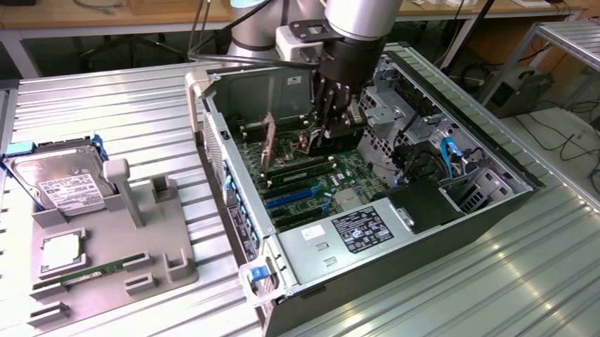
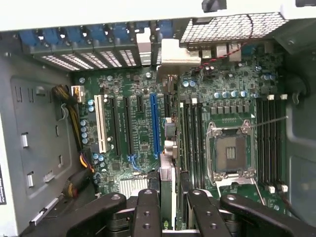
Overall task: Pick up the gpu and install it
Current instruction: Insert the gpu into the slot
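Gripping: the gripper is closed on the gpu, with its black fingers on either side of the card.
Arm: the arm reaches down from the far side into the open computer case.
Gpu position: it stands on edge inside the case, low over the green motherboard, near the case's middle.
Gpu neighbours: in the wrist view the card runs between the long blue slot and the memory slots next to the processor socket.
Seating: I cannot tell whether the card's lower edge is in a slot or just above the board.
Case: it lies on its side with the lid off on the ribbed metal table.
Tray: a grey tray sits on the table at the exterior view's left, just beside the case.
Tray contents: a silver hard drive sits at the far end. A square processor chip lies nearer, and a green memory stick lies near that chip.
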{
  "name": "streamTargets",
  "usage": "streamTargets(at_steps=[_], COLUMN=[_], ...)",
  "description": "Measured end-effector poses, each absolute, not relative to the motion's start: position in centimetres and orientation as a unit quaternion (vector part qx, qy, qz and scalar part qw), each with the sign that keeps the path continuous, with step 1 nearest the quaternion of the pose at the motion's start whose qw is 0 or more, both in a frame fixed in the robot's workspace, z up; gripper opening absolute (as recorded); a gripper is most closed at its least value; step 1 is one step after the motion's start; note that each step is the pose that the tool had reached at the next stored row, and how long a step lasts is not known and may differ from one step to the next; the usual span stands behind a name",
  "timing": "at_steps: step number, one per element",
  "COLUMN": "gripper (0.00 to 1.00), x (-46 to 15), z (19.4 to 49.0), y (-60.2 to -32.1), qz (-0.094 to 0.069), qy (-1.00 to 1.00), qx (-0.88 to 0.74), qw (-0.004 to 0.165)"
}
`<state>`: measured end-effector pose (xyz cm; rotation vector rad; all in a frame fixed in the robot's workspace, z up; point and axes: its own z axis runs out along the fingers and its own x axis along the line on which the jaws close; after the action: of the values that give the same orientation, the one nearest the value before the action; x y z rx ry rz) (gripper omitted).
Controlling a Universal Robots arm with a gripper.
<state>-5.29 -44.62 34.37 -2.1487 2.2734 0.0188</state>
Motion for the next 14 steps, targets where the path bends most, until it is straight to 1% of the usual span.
streamTargets(at_steps=[14], gripper=[0.26], x=[-6.1], z=[32.3], y=[-45.8], qz=[0.006], qy=[0.705], qx=[-0.709], qw=[0.007])
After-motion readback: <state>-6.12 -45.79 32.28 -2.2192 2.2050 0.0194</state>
